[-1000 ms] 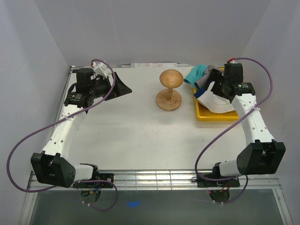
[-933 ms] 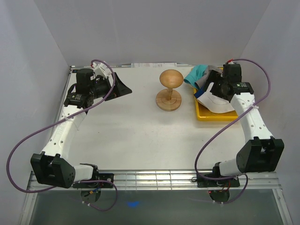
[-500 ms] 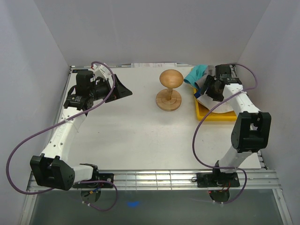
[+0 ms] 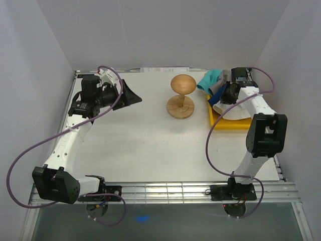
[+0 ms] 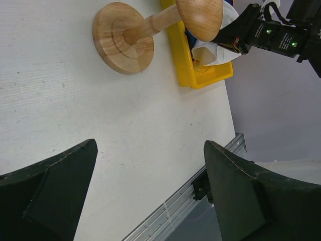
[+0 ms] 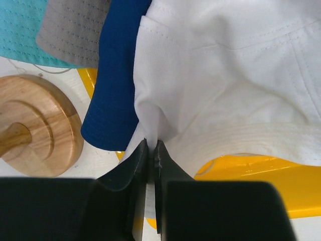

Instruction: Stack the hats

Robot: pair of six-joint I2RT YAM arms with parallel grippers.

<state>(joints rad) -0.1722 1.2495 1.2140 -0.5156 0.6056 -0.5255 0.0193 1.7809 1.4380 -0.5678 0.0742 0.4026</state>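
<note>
Table (image 4: 150,145): yellow tray (image 4: 228,125) at 2 o'clock, wooden stand (image 4: 181,98) at 1 o'clock, just left of the tray. Hats are all bunched at the tray. White hat (image 6: 225,75) lies in the tray. Blue hat (image 6: 113,85) is tucked under its 9 o'clock side, hanging over the tray rim. Teal hat (image 6: 22,27) and grey hat (image 6: 70,30) sit at 11 o'clock of the pile. Right gripper (image 6: 151,145) is clamped tight on a fold of the white hat. Left gripper (image 5: 150,145) is at 10 o'clock of the table, jaws wide apart, holding nothing.
</note>
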